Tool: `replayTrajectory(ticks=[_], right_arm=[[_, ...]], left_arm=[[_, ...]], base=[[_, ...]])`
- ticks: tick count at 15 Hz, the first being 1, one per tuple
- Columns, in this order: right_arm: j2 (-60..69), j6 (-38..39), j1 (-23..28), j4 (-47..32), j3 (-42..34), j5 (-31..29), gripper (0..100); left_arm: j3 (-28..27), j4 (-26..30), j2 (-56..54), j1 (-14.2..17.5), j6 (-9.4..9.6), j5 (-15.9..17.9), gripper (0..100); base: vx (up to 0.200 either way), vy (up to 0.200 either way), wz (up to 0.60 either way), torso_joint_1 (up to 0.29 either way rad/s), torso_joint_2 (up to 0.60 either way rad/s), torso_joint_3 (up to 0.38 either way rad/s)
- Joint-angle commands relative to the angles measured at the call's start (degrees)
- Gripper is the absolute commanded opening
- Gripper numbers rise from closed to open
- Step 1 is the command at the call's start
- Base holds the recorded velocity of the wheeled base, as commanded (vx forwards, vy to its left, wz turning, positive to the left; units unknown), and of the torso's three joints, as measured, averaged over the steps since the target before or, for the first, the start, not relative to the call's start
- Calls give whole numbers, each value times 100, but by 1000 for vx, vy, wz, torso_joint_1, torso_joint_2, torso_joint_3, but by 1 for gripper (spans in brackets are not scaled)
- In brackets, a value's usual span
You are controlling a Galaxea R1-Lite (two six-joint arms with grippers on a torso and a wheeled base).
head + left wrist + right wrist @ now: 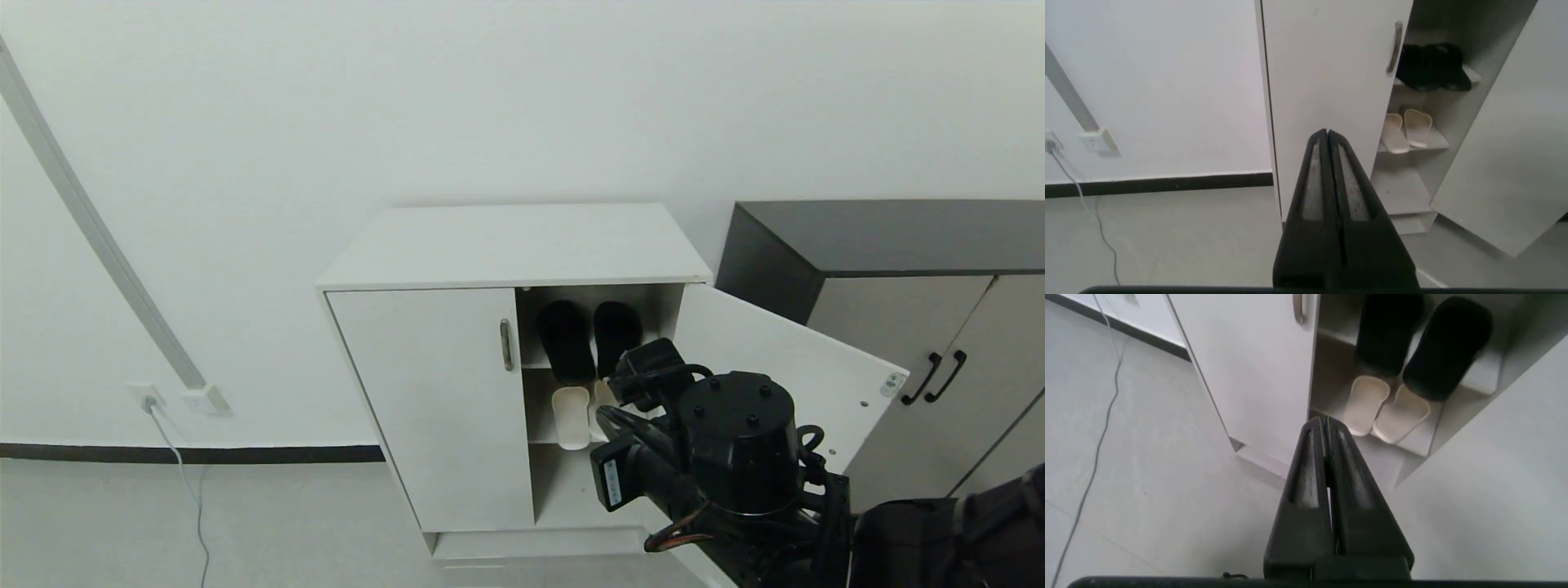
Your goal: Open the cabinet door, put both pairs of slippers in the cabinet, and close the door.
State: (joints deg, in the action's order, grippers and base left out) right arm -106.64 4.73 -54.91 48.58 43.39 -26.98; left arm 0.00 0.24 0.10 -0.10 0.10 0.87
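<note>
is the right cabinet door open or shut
Open: the right cabinet door is swung outward, showing black slippers and white slippers inside.

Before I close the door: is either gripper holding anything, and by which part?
Nothing is held. The left gripper and the right gripper are both shut and empty; the black slippers and cream slippers lie inside the cabinet.

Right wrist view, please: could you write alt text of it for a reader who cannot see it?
The right pincer, shut and empty, points at an open white cabinet. Inside, a black pair of slippers sits on an upper shelf and a cream pair on the shelf below.
</note>
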Motion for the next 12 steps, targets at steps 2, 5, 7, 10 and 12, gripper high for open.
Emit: replayTrajectory(ticks=[2,5,7,10,12], right_arm=[[-14,10,-3,2,3,0,0],[3,10,-3,20,3,8,0],[3,10,-3,20,3,0,0],[47,10,-3,20,21,8,0],[65,28,33,20,12,8,0]], left_arm=[[-9,2,-1,1,-1,1,0],[0,2,-1,1,-1,1,0],[0,2,-1,1,-1,1,0],[0,2,-1,1,-1,1,0],[0,2,-1,1,-1,1,0]], base=[[0,0,0,237,-554,-327],[0,0,0,246,-574,-328],[0,0,0,266,-596,-339],[0,0,0,232,-520,-286],[0,0,0,183,-410,-227]])
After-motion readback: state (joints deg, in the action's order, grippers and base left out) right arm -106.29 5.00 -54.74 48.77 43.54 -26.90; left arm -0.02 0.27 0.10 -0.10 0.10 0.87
